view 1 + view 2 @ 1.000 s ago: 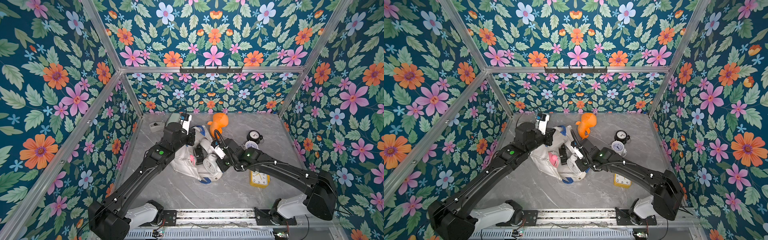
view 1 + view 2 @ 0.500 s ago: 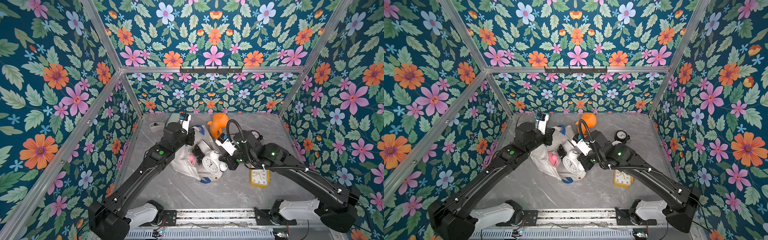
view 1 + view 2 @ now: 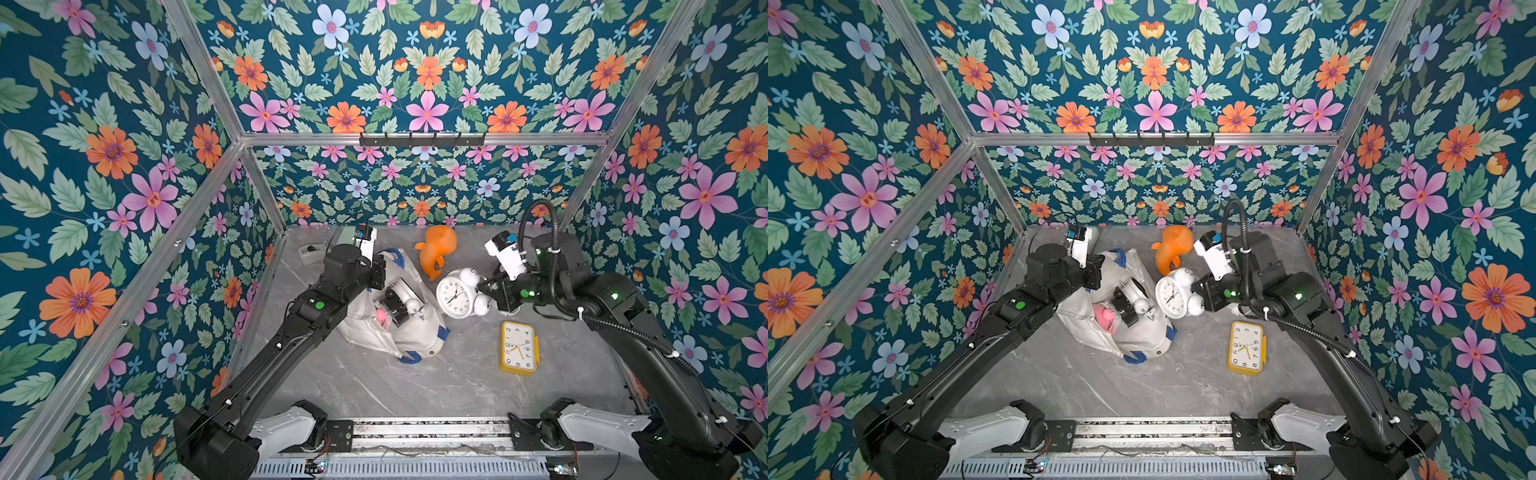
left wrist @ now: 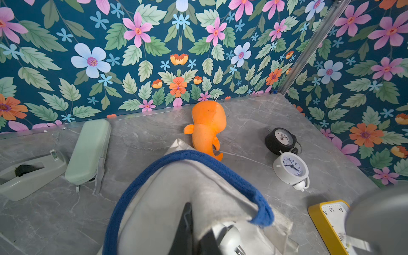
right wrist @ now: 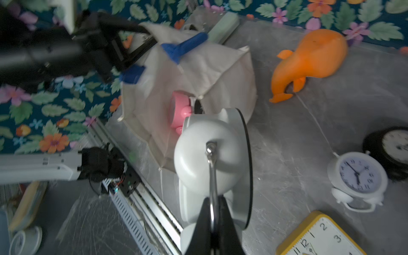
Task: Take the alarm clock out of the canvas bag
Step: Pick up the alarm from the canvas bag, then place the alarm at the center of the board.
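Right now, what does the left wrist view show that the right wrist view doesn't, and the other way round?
Only the left wrist view: the pale tape dispenser by the back wall. Only the right wrist view: the right gripper shut on the metal handle of the white alarm clock, outside the canvas bag, and a pink clock in the bag's mouth. Both: the canvas bag, the orange whale toy, the small white clock, the black clock and the yellow clock.

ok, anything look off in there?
Nothing damaged. The bag is slumped, mouth gaping, with a pink clock inside. The white clock hangs tilted from the right hand by its thin handle.
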